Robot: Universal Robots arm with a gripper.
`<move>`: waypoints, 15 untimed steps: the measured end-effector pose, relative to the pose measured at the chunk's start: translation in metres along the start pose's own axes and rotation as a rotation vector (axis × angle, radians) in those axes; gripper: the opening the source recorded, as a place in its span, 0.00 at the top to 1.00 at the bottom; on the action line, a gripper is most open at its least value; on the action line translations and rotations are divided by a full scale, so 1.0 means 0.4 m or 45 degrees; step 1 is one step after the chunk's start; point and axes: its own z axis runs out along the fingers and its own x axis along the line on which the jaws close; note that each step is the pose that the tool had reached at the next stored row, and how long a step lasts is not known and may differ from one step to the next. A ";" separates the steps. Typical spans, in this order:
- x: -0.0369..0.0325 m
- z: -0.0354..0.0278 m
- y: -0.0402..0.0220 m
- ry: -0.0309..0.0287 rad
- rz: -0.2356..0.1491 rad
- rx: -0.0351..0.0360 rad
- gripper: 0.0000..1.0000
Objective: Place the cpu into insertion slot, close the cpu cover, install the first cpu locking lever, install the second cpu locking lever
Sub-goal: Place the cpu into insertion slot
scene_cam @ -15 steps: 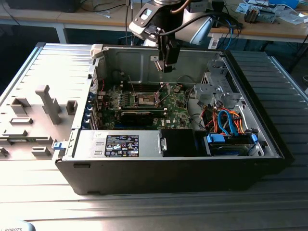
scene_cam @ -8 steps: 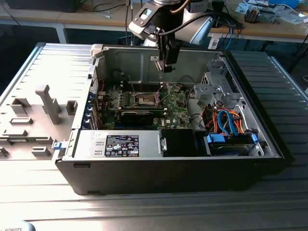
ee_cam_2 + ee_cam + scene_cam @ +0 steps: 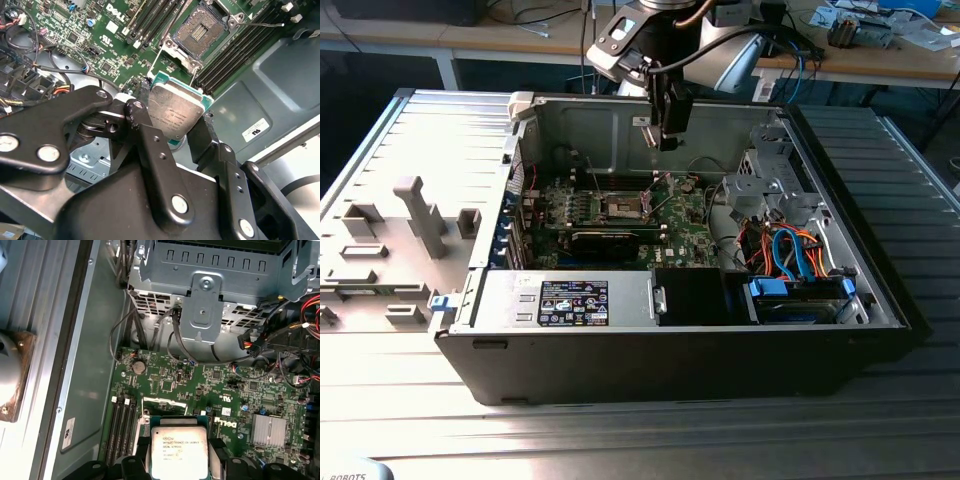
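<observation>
Pincer: In the second wrist view we see the pincer (image 3: 172,129) about half open on the cpu, with one black finger (image 3: 142,125) pressed against each of two opposite edges.
Cpu: The cpu (image 3: 175,112) is held in the air, silver top towards the cameras. Its green rim shows past the fingers, and in the first wrist view two corners of the cpu (image 3: 179,452) stick out free.
Insertion slot: We find the insertion slot (image 3: 200,32) below and beyond the chip, well apart from it. Its pin field is uncovered inside a metal rim.
Lever: A thin wire lever (image 3: 262,23) juts out just beside the slot's rim.
Memory slots: Long dark memory slots (image 3: 240,50) run close along one side of the socket.
Motherboard: The green motherboard (image 3: 225,390) lies flat on the case floor.
Room: In the exterior view the pincer (image 3: 668,125) hangs above the board, with open air around it and the case's back wall close behind.
Drive cage: A grey drive cage (image 3: 210,290) borders the far edge of the board.
Case: The open case (image 3: 670,365) rests on a ribbed grey surface (image 3: 620,430).
</observation>
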 end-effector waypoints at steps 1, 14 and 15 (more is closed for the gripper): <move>0.000 0.000 0.000 -0.0002 0.002 0.0000 0.45; 0.000 0.000 0.000 -0.0028 0.031 -0.0006 0.45; 0.000 0.000 0.000 -0.0029 0.033 -0.0006 0.45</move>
